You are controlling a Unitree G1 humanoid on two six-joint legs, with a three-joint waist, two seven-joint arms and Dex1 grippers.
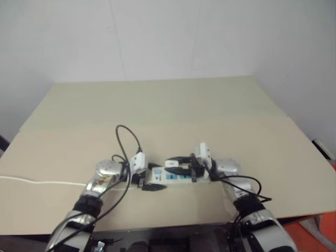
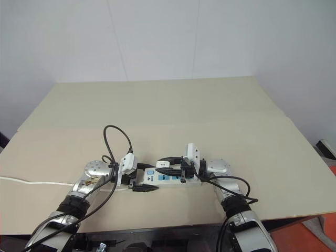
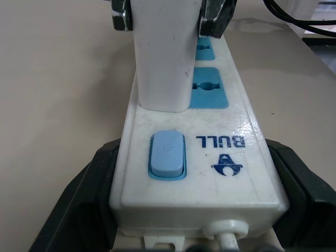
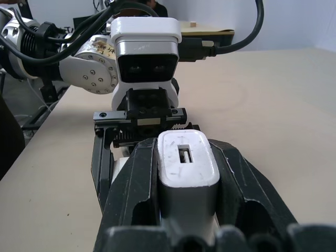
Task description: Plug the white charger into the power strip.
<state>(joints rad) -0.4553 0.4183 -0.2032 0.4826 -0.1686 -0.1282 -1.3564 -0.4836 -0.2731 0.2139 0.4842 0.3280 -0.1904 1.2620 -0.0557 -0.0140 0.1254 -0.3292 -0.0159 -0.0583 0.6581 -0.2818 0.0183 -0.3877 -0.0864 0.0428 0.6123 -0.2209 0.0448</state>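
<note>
— Grippers meet over the tan table (image 1: pixel 220 105): the right gripper (image 4: pixel 186 173), level and pointing left, clamps the white charger (image 3: pixel 160 58).

— And the left gripper (image 3: pixel 194 199)?

— Angled slightly down, its fingers bracket the switch end of the power strip (image 3: pixel 231 157). Charger stands on the strip's first socket.

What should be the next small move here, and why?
Probably press the white charger further down, then release. It stands upright on the socket nearest the switch of the power strip, the right gripper is shut on it, and the left gripper's fingers brace the strip's end.
</note>
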